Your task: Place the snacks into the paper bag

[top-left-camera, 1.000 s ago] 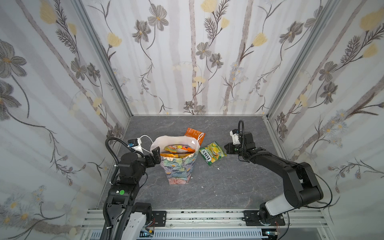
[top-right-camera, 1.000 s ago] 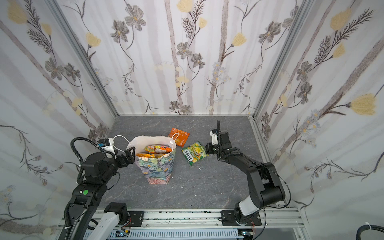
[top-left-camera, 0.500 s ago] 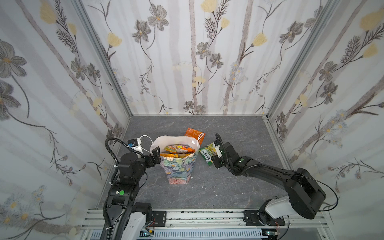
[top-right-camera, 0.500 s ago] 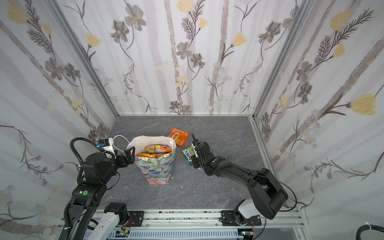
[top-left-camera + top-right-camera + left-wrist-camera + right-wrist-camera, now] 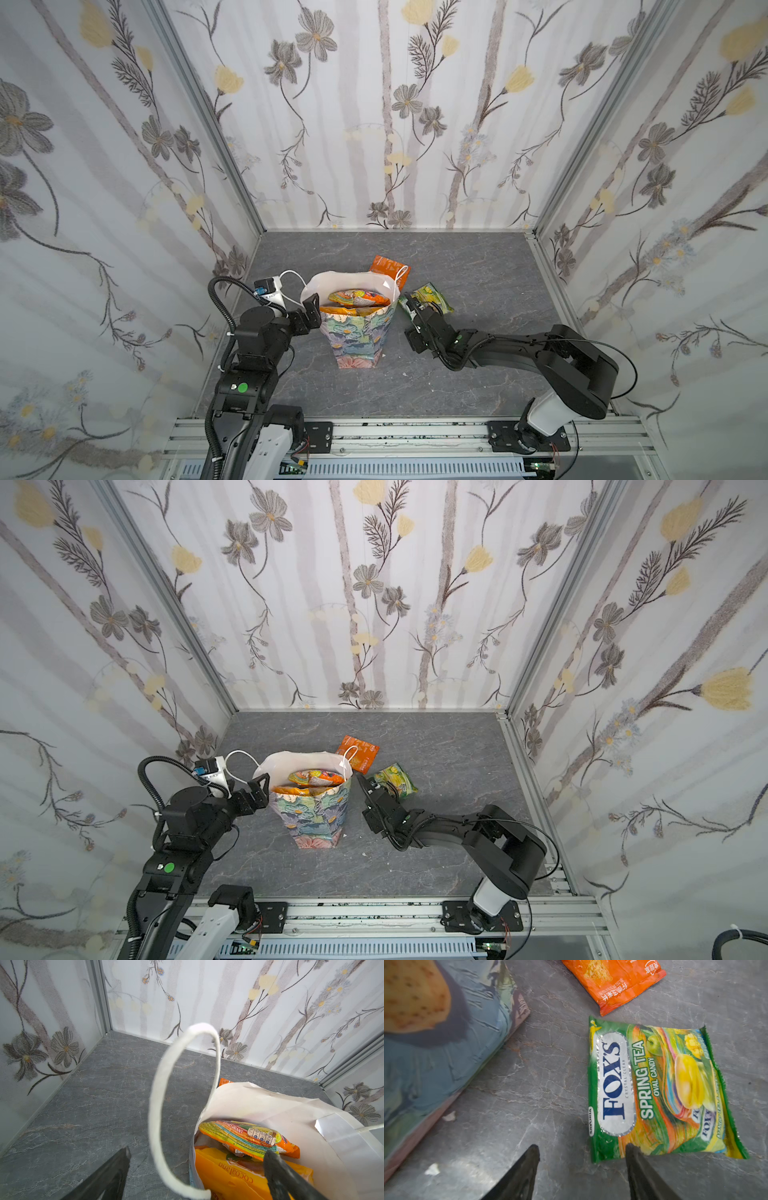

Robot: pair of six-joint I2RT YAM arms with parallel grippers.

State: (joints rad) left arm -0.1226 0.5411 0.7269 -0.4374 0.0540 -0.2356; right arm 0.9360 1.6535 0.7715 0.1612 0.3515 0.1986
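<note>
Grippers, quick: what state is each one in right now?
Left gripper: open, empty, jaws astride the rim of the paper bag.
Right gripper: open, empty, at the edge of the green candy packet.

Bag mouth open; floor by pkt free.

Boxed in on three sides by pale walls, printed with grey and yellow flowers on long, thin stems. Joined at the back corners by slim aluminium posts. Floored by a dark grey bench with pale stone veining. Edged at the front by a slotted metal rail. Lit softly and evenly; only faint shadows.
</note>
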